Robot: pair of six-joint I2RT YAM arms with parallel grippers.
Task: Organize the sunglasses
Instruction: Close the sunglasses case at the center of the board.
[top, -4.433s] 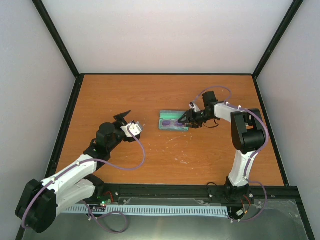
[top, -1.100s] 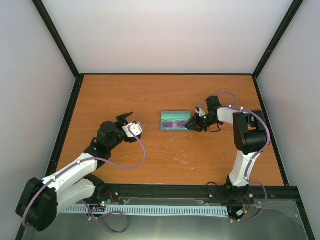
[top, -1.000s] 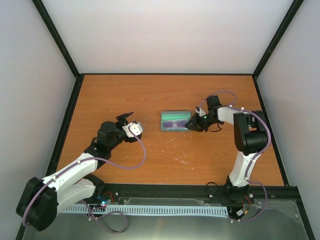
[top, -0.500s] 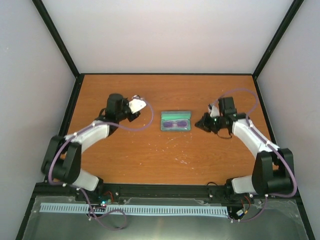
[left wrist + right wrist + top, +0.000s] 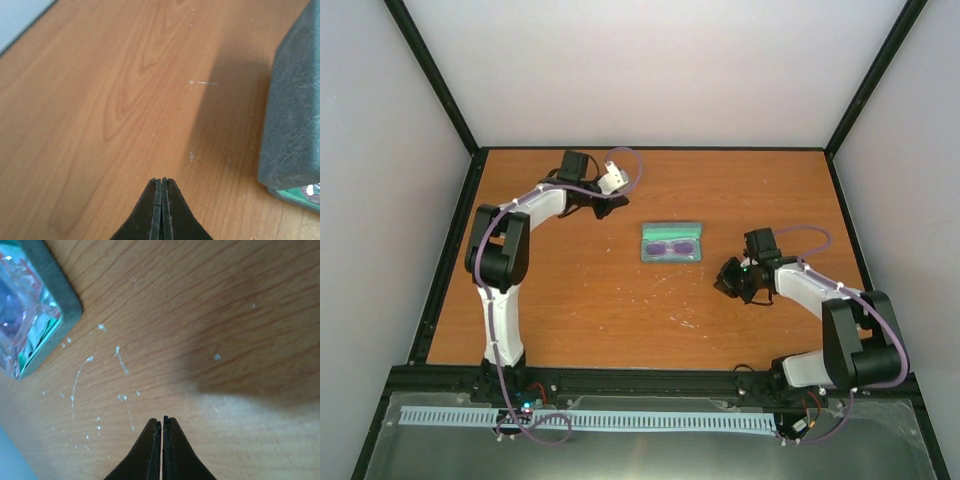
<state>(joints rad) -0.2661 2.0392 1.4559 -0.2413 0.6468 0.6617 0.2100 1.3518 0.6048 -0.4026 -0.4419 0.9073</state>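
Wooden bench (image 5: 620, 310) fills the enclosure floor, with pale scratches (image 5: 120, 360) and flecks in the middle part. Left arm (image 5: 535, 205) reaches up along the left side and bends in toward the far-left area of the bench; right arm (image 5: 815, 290) lies low across the near-right area, pointing left. The grey-blue case (image 5: 672, 226) sits open and flat near the bench centre, between the two arms and touching neither. Its lining looks green and shiny. The sunglasses (image 5: 669, 246) lie inside the case, lengthwise, with purple-tinted lenses facing up; the pinkish frame is only faintly visible from above. In the right wrist view one corner of the case (image 5: 55, 295) shows at upper left, with a lens of the sunglasses (image 5: 10, 315) behind its rim. In the left wrist view the case (image 5: 292, 110) shows as a textured grey slab at the right edge — probably the outside of the raised lid, hard to be sure from this angle. Left gripper (image 5: 604, 208) is to the upper left of the case, well apart from it; fingers pressed together with nothing between them (image 5: 161, 200), well above bare wood. Right gripper (image 5: 724, 281) is to the lower right of the case, near but clear of it — fingers also closed tight on nothing (image 5: 161, 440), tips over the scratched patch.
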